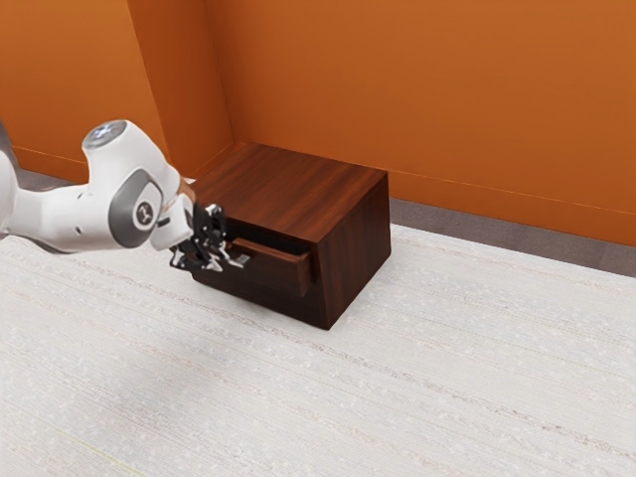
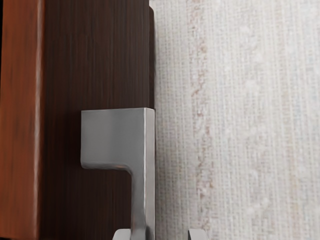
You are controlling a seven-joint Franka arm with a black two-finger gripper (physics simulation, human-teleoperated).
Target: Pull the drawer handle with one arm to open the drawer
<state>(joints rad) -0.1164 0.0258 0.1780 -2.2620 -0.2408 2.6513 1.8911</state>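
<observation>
A dark brown wooden cabinet (image 1: 288,189) stands on the floor against the orange wall. Its drawer front (image 1: 278,273) stands a little out from the cabinet body. My black gripper (image 1: 221,254) is at the end of the drawer front nearest the exterior view's left, at the silver handle (image 1: 238,259). In the wrist view the angled metal handle (image 2: 117,137) lies against the dark drawer front (image 2: 95,60), and its bar runs down between my fingertips (image 2: 122,235). One fingertip lies against the bar; the other stands apart from it with a gap.
Pale textured floor (image 1: 417,378) spreads around the cabinet in front and toward the exterior view's right. Orange walls (image 1: 447,89) close off the back, with a corner just behind the cabinet. My white arm (image 1: 89,209) comes in low from the exterior view's left.
</observation>
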